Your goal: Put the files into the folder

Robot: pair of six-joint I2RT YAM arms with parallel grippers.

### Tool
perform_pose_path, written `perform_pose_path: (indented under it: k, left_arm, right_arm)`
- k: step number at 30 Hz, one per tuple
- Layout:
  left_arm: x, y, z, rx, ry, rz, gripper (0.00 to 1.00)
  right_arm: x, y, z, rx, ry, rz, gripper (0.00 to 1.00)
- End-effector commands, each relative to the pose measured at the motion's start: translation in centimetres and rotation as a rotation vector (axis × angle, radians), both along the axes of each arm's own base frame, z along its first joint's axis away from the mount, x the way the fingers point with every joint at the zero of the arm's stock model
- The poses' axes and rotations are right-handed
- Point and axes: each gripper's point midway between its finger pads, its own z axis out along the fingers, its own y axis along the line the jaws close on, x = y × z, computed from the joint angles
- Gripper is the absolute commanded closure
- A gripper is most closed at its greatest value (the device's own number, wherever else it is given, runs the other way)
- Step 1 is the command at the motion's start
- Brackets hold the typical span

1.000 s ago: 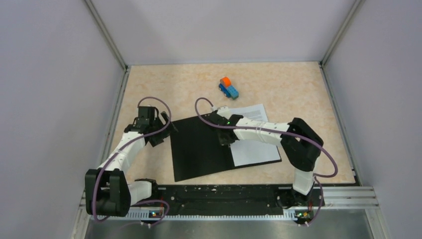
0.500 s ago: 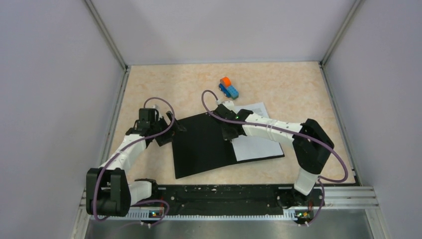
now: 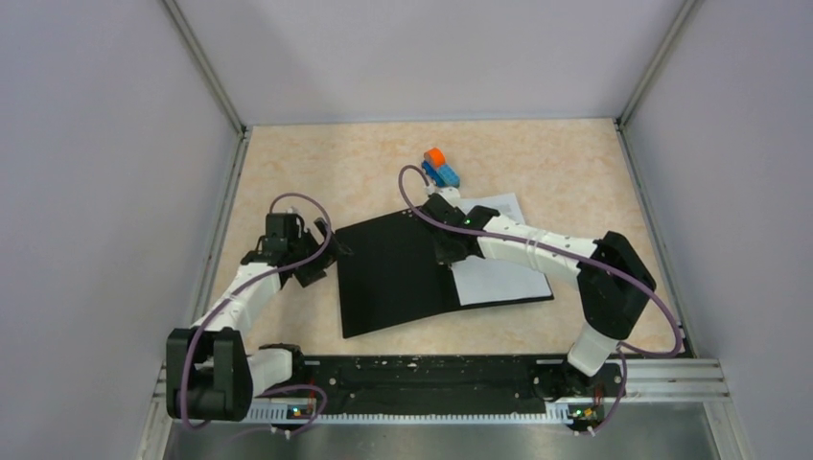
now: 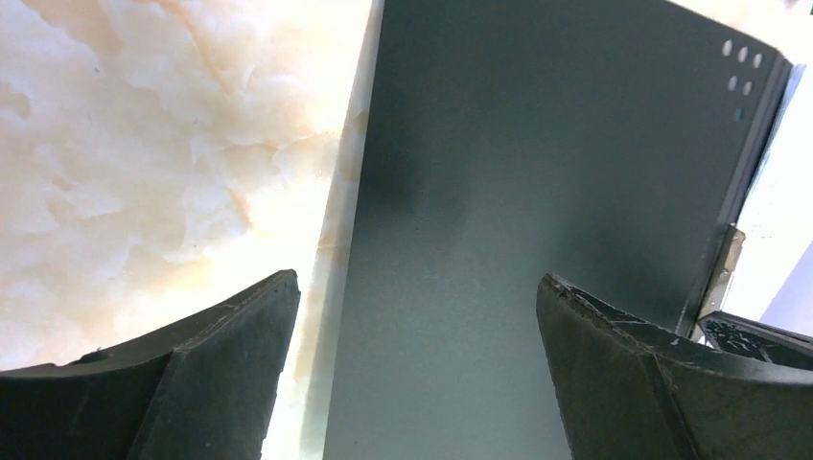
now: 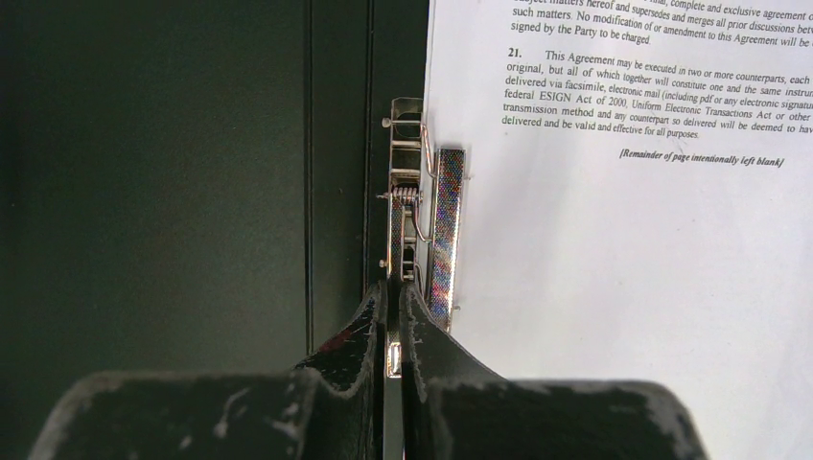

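The folder lies open on the table, black inside up. The files, white printed sheets, rest on its right half. My right gripper is over the spine and is shut on the upright lever of the metal clip, beside the files and the black folder. At the folder's left edge my left gripper is open. From its wrist, the left gripper straddles the folder's left edge with nothing between its fingers.
A small blue-and-orange toy truck stands on the table just beyond the folder's far edge. The marbled tabletop is ringed by grey walls. A black rail carrying both arm bases runs along the near edge.
The right gripper, gripping the clip, has risen and moved right and away, dragging the folder and files with it. The left gripper has opened a little wider near the folder's left edge.
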Motion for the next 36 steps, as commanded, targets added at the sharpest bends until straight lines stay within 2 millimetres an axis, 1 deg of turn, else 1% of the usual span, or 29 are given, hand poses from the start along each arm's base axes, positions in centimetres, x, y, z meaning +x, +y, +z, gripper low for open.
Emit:
perform_pose_path:
  k: [1, 4, 12, 16, 18, 19, 21, 24, 26, 28, 32, 36]
  left_arm:
    - [-0.1, -1.0, -1.1, -0.076, 0.011, 0.004, 0.02]
    - [-0.1, -1.6, -1.4, -0.119, 0.007, -0.001, 0.02]
    - [0.7, -3.8, 0.3, -0.266, -0.057, -0.047, 0.02]
    - [0.9, -4.6, 2.3, -0.33, -0.102, -0.064, 0.02]
    - [1.0, -4.6, 3.5, -0.331, -0.125, -0.062, 0.02]
    - [1.2, -4.5, 4.5, -0.327, -0.147, -0.063, 0.02]
    - [1.3, -4.2, 5.9, -0.312, -0.175, -0.057, 0.02]
    - [1.5, -4.0, 8.3, -0.288, -0.227, -0.067, 0.02]
    - [1.6, -4.0, 9.6, -0.277, -0.257, -0.084, 0.02]
    - [1.7, -4.0, 10.4, -0.266, -0.266, -0.102, 0.02]
    - [2.1, -3.3, 11.6, -0.202, -0.272, -0.102, 0.02]
    - [2.7, -2.9, 14.3, -0.158, -0.326, -0.126, 0.02]
  right_arm:
    - [1.0, 0.3, 3.6, 0.075, -0.085, -0.005, 1.0]
    - [0.9, 0.1, 3.9, 0.072, -0.089, -0.005, 1.0]
    - [0.9, -0.2, 3.9, 0.073, -0.087, -0.01, 1.0]
    - [1.0, -0.5, 3.8, 0.073, -0.088, -0.021, 1.0]
    - [1.0, -0.6, 3.4, 0.078, -0.082, -0.023, 1.0]
    - [0.9, -0.6, 3.2, 0.081, -0.078, -0.022, 1.0]
    - [0.6, -0.1, 2.3, 0.1, -0.058, -0.013, 1.0]
    - [-0.1, 0.9, 0.3, 0.14, -0.009, 0.0, 1.0]
    - [-0.4, 2.2, -0.5, 0.18, 0.002, 0.009, 1.0]
    - [-0.6, 3.5, -0.9, 0.211, 0.01, 0.019, 1.0]
    - [-1.1, 7.4, -1.6, 0.306, 0.03, 0.052, 1.0]
    - [-1.4, 11.3, -2.1, 0.383, 0.05, 0.084, 1.0]
